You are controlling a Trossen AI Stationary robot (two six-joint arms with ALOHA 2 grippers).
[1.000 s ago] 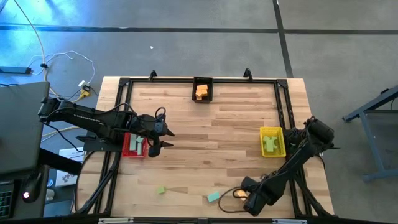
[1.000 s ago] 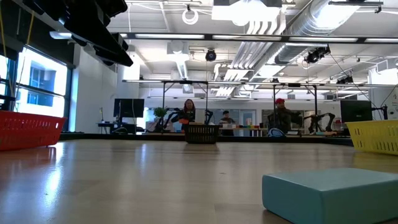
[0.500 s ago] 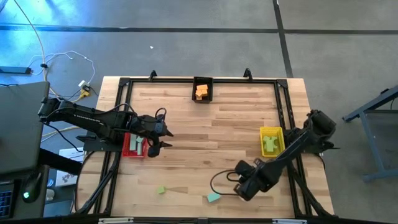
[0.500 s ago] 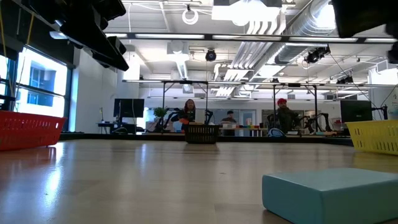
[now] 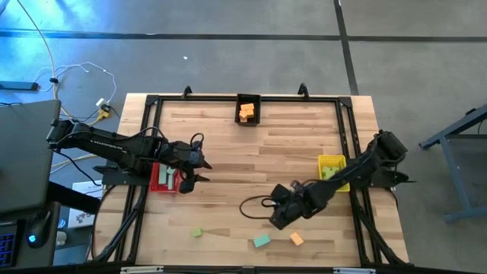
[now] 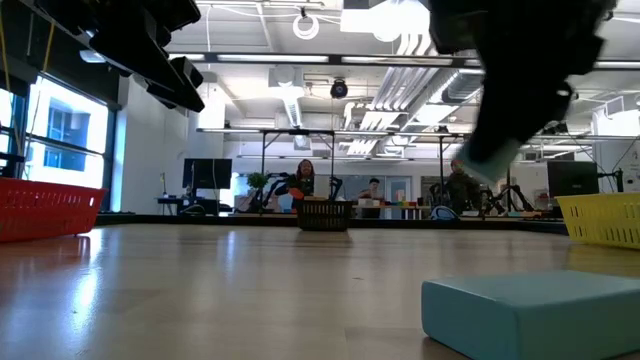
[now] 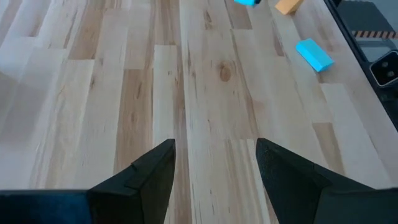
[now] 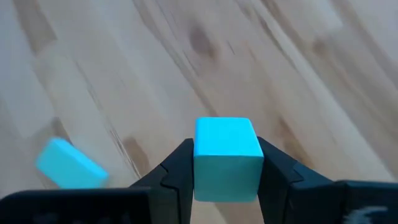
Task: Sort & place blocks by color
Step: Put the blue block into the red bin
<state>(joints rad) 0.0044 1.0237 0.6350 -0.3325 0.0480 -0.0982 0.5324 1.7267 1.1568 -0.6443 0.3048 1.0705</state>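
Observation:
My right gripper [image 5: 275, 217] is over the table's near middle, shut on a teal block [image 8: 225, 158]. On the table near the front edge lie a yellow-green block [image 5: 196, 232], a second teal block [image 5: 261, 241] and an orange block [image 5: 296, 238]; the teal one also shows in the low view [image 6: 530, 315]. My left gripper [image 7: 214, 168] is open and empty beside the red bin [image 5: 163, 176]. The black bin [image 5: 247, 110] holds orange blocks, and the yellow bin [image 5: 332, 171] holds yellow-green ones. My right gripper pinches the teal block by two opposite sides [image 8: 199, 174] between its two fingers [image 8: 177, 171]. The fingers slant down from the table's right. The block is lifted clear of the table, and its end sticks out past the fingertips.
A black frame [image 5: 148, 137] runs along the table's far, left and right sides. A cable loop [image 5: 255, 205] hangs by my right gripper. Bare wood lies across the table's middle. People and other tables show in the room behind [image 6: 305, 180].
My right gripper has risen from the table's near edge and gone toward the far edge and the left, coming into the low view from the right. The orange block it stood over now shows uncovered. The loose teal block has stayed in place.

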